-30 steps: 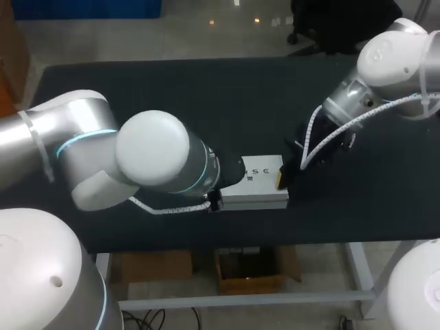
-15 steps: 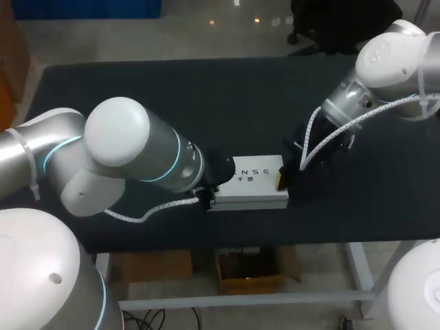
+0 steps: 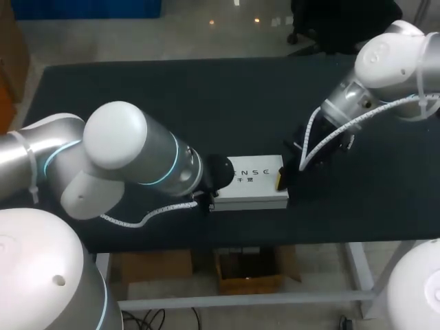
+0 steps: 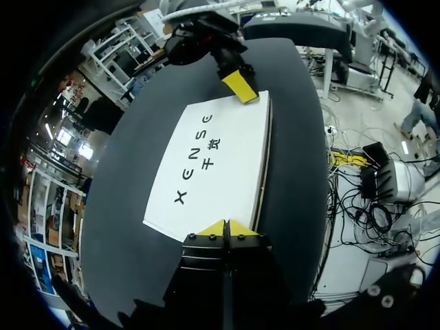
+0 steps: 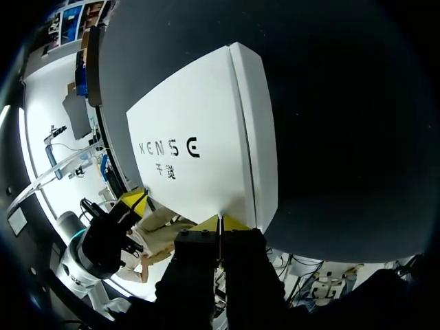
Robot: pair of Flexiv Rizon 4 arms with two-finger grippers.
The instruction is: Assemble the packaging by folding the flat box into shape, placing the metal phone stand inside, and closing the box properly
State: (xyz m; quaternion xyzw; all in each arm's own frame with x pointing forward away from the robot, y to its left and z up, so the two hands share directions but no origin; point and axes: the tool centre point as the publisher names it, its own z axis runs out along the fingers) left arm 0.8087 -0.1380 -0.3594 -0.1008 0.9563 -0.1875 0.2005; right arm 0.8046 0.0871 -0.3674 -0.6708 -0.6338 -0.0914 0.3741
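White cardboard is the thing to watch: the box (image 3: 256,180) lies flat and looks closed on the black table (image 3: 172,96), close to the table's front edge. Its long side runs across, from my left arm to my right arm. The left gripper (image 4: 225,227) sits at the box's left short end. Its two yellow tips are pressed together with nothing between them, right at that end's edge. The right gripper (image 5: 220,221) is at the other short end. Its yellow tips are pressed together too, holding nothing, right at the box's edge. So the box lies straight ahead of each gripper, and the two grippers face each other along its length. Neither arm is nearer; each has its own end. I cannot see the phone stand, so I cannot tell if it is inside. I think the next move is a press down on the lid at both ends, and if one side pushes harder the box could slide or turn.
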